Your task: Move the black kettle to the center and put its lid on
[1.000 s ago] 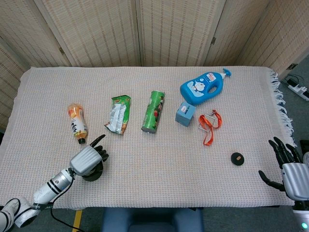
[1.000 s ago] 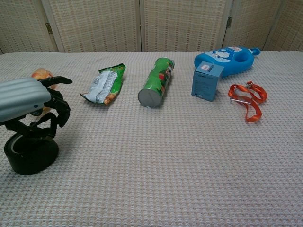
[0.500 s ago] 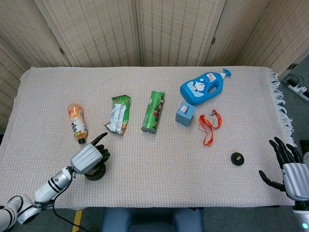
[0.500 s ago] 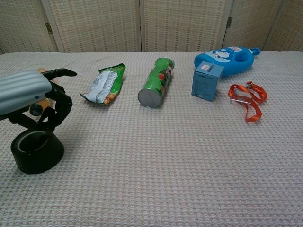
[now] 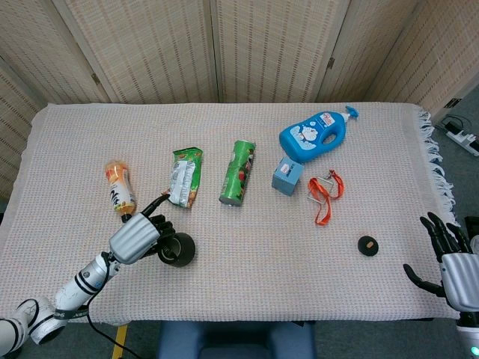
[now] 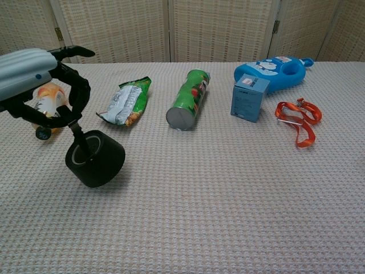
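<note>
Held tilted in the left hand (image 6: 40, 85) by a thin handle, lifted near-left of the green cylindrical chip can (image 5: 238, 173), the round black kettle (image 6: 95, 158) risks swinging loose or dropping; right hand (image 5: 449, 263) idle, fingers spread, to the right of the small black lid (image 5: 367, 244).

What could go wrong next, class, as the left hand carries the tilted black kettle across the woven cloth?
1. The round black kettle hangs tilted from the left hand, whose fingers seem to hold only its rim, so it may slip or swing.
2. Its path to the centre passes near the green cylindrical crisp can, which lies on its side and could roll if bumped.
</note>
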`<state>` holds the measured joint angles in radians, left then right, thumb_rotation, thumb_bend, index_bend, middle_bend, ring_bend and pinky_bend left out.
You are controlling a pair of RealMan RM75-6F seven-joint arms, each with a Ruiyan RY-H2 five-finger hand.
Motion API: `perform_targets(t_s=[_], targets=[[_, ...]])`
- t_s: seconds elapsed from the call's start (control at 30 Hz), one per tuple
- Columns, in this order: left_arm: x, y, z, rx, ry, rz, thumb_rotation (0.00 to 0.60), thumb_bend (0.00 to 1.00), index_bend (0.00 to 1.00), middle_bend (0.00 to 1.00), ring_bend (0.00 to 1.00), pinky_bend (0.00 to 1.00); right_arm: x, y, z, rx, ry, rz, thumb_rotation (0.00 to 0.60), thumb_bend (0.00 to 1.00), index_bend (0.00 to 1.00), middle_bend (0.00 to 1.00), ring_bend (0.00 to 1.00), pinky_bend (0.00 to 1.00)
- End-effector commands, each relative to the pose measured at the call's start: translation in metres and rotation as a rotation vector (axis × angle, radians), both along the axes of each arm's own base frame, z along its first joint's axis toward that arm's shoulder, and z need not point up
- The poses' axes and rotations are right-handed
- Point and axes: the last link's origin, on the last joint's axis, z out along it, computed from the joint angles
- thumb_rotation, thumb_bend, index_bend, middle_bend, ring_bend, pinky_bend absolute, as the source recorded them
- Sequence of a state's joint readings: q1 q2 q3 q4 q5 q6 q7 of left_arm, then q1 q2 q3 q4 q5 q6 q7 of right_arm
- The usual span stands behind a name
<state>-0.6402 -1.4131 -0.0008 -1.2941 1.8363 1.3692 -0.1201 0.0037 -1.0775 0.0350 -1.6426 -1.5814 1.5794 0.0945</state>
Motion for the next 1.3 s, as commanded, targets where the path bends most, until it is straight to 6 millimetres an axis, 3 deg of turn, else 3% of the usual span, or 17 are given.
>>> perform_targets(t_s=[0.03, 0.43, 0.77, 1.3], targets=[[0.02, 0.001, 0.0, -0.004, -0.032, -0.035, 0.6, 0.5, 0.64, 0.65, 0.53, 0.05, 0.0, 0.0, 0.0, -0.001, -0.002, 0.002, 0.6, 0.31, 0.0, 0.07, 0.22, 0.1], [0.089, 0.001, -0.027, -0.04, -0.037, -0.159, 0.6, 0.5, 0.64, 0.65, 0.52, 0.04, -0.003, 0.005, 0.002, -0.004, -0.003, 0.0, 0.6, 0.31, 0.0, 0.07, 0.22, 0.1], [0.14, 0.009, -0.061, -0.067, 0.001, -0.229, 0.6, 0.5, 0.64, 0.65, 0.51, 0.04, -0.008, 0.007, 0.005, -0.012, -0.001, -0.019, 0.6, 0.31, 0.0, 0.07, 0.22, 0.1], [0.197, 0.029, -0.111, -0.067, 0.071, -0.229, 0.6, 0.5, 0.64, 0.65, 0.5, 0.02, -0.016, 0.004, 0.006, -0.009, -0.003, -0.053, 0.6, 0.31, 0.0, 0.07, 0.22, 0.1]])
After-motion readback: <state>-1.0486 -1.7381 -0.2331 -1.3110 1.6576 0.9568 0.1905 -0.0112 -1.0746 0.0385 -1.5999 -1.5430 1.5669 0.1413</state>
